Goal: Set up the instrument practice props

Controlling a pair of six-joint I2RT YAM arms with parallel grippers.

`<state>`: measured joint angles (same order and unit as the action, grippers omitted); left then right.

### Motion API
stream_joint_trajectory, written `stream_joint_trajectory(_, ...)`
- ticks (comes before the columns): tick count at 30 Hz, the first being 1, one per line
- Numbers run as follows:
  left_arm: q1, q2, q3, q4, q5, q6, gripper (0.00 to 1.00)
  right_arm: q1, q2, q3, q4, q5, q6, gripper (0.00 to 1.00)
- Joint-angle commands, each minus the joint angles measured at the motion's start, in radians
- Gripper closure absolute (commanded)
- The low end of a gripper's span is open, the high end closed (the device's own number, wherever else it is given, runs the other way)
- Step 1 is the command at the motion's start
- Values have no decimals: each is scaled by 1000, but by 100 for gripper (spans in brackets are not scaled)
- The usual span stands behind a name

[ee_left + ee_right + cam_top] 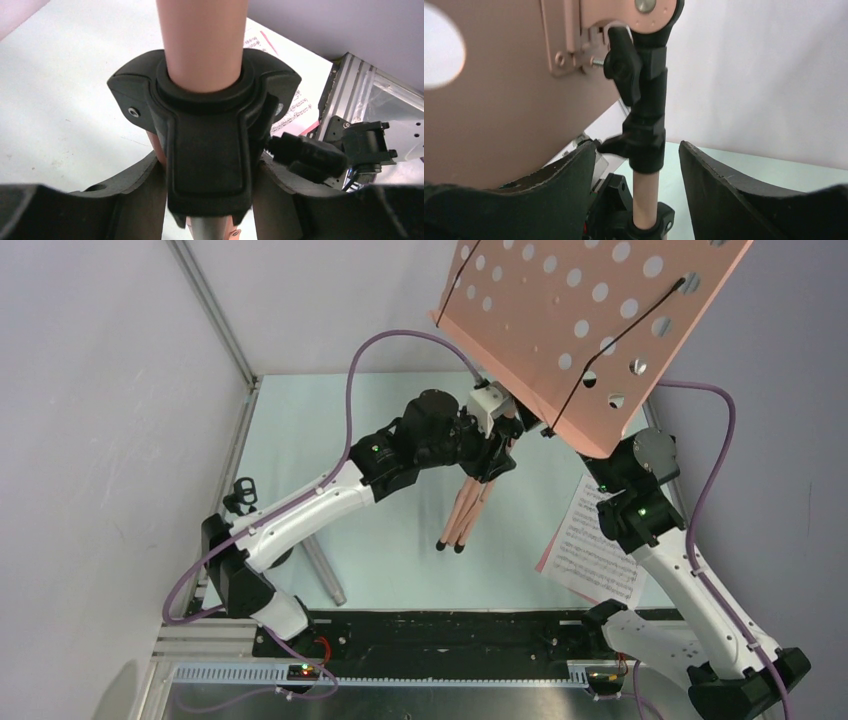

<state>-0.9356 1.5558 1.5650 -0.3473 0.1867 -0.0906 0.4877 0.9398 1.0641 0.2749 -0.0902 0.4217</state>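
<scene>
The salmon-pink music stand hangs tilted above the table, its perforated desk [590, 310] at the upper right and its folded legs [465, 515] pointing down. My left gripper [495, 455] is shut on the stand's black leg collar [207, 150], one finger on each side. My right gripper [636, 170] stands open short of the stand's black neck. In the top view the desk hides its fingers. Sheet-music pages [595, 545] lie flat at the right. A grey microphone [325, 575] lies by the left arm, near the small black mic stand [240, 495].
An aluminium frame post [215, 320] runs up the left side along the grey wall. A black strip [450, 635] crosses the near edge between the arm bases. The right arm's wrist [640, 515] sits over the top of the sheet music.
</scene>
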Motion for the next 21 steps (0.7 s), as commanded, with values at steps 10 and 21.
stream_joint_trajectory(10, -2, -131, 74, 275, 56, 19, 100, 20, 23, -10, 75, -37, -3, 42)
stream_joint_trajectory(21, -4, -172, 34, 297, 75, 41, 100, 21, 110, -9, 162, -30, 44, 67)
